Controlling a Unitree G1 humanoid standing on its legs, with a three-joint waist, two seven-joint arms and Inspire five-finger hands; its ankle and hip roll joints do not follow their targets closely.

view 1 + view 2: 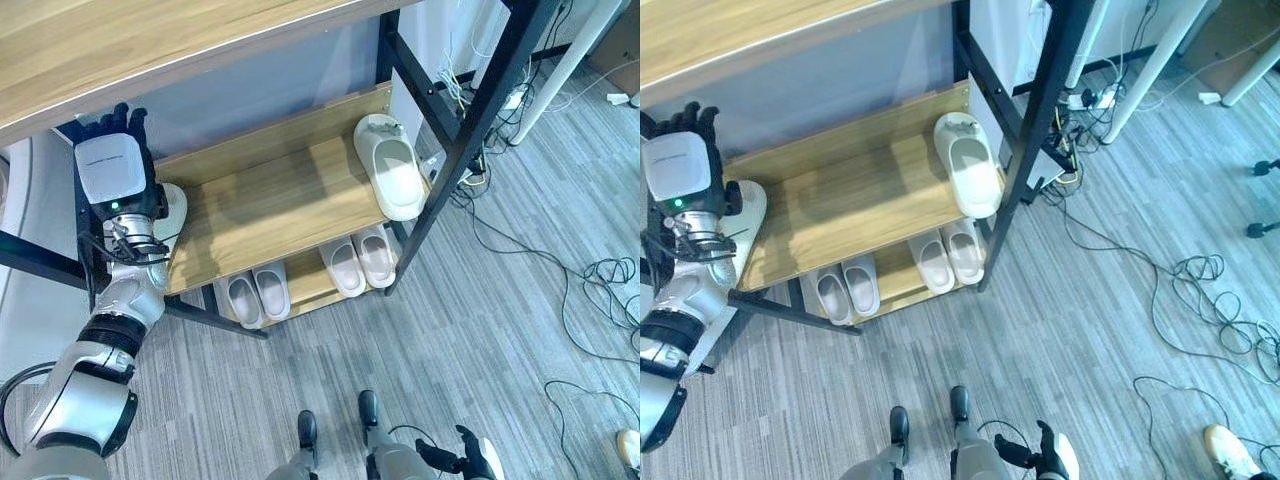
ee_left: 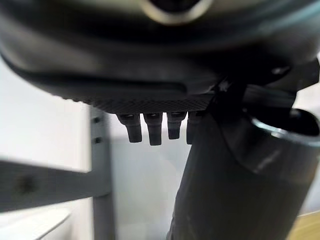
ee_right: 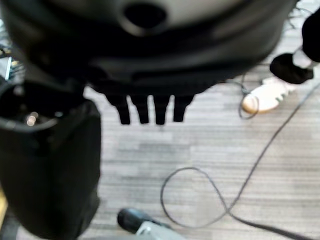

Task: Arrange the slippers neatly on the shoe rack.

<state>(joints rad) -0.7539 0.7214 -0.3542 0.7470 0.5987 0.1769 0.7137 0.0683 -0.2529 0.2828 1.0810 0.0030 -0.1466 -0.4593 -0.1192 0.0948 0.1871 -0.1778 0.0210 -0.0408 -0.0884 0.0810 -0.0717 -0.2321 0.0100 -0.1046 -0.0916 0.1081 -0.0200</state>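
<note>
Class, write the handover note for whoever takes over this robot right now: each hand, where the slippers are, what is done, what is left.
Left hand: raised at the left end of the shoe rack, fingers straight, holding nothing, over a slipper lying at the middle shelf's left edge.
Right hand: low by the floor, open, idle.
Done: one slipper lies at the middle shelf's right end; two pairs sit side by side on the bottom shelf.
Left: the two middle-shelf slippers are far apart; probably bring them together as a pair.

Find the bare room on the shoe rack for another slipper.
Middle shelf is bare between the slipper under the left hand and the slipper at its right end. Bottom shelf is crowded: two pairs.
</note>
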